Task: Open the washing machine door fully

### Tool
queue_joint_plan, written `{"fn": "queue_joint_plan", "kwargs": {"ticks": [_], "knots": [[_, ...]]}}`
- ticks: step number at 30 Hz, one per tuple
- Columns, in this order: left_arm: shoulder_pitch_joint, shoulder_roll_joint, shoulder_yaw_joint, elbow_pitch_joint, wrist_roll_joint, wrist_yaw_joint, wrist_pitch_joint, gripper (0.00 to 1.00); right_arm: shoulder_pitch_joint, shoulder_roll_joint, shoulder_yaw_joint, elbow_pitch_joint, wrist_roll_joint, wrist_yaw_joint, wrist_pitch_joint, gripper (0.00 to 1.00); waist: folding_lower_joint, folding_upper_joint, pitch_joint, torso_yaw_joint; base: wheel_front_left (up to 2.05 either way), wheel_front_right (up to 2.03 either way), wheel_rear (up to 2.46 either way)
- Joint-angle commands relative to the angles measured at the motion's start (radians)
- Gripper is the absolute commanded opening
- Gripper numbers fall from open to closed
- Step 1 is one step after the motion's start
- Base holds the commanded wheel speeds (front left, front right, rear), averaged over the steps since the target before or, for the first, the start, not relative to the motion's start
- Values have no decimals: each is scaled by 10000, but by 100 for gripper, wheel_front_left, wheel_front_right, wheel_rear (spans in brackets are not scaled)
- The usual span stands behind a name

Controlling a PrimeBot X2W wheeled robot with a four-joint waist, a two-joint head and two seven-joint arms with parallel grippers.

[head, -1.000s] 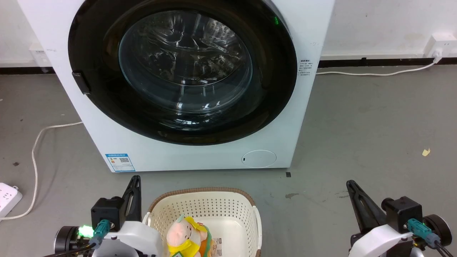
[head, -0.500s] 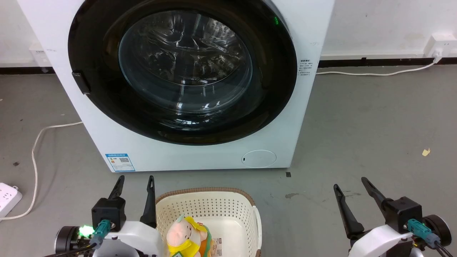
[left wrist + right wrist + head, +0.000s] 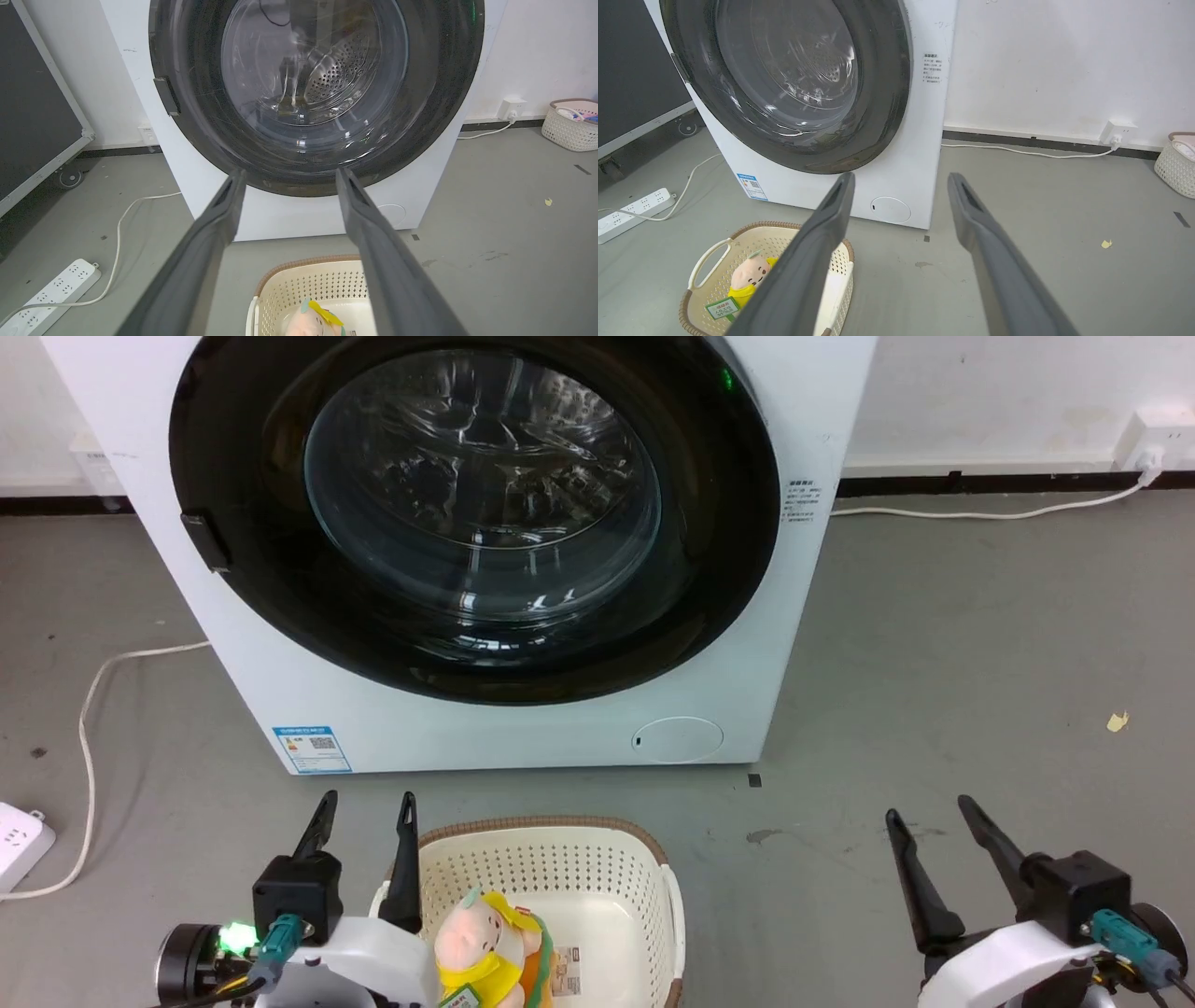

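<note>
The washing machine door point(image 3: 719, 523) is a big glossy black ring with a clear glass bowl, lying closed against the white machine point(image 3: 523, 737). Its small black handle point(image 3: 205, 543) sits on the left rim, also seen in the left wrist view as the handle point(image 3: 167, 95). The door point(image 3: 439, 88) spans most of the machine front there, and the door point(image 3: 887, 70) shows at an angle in the right wrist view. My left gripper point(image 3: 366, 802) stands open at the lower left, well short of the machine. At the lower right, my right gripper point(image 3: 929, 807) is open over bare floor. Both hold nothing.
A cream laundry basket point(image 3: 644, 868) with a plush toy point(image 3: 481, 947) stands on the floor between my arms. A white cable point(image 3: 89, 709) and power strip point(image 3: 21, 845) lie at the left. A round white filter flap point(image 3: 677, 739) sits low on the machine. Another basket point(image 3: 572, 130) stands by the wall, right.
Both grippers have gone from shut to open. The head camera has shifted slightly, so the machine sits a little higher in the picture.
</note>
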Motion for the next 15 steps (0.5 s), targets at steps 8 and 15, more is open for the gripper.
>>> {"fn": "queue_joint_plan", "kwargs": {"ticks": [8, 15], "knots": [[-211, 32, -264, -53, 46, 192, -259, 100, -662, 2, -252, 12, 854, 2, -19, 100, 0, 0, 315, 108, 0, 0, 0], [-405, 36, -432, -147, 55, 295, -384, 100, -1309, -13, -517, 55, 1449, 2, 274, 100, 0, 0, 643, 228, 0, 0, 0]]}}
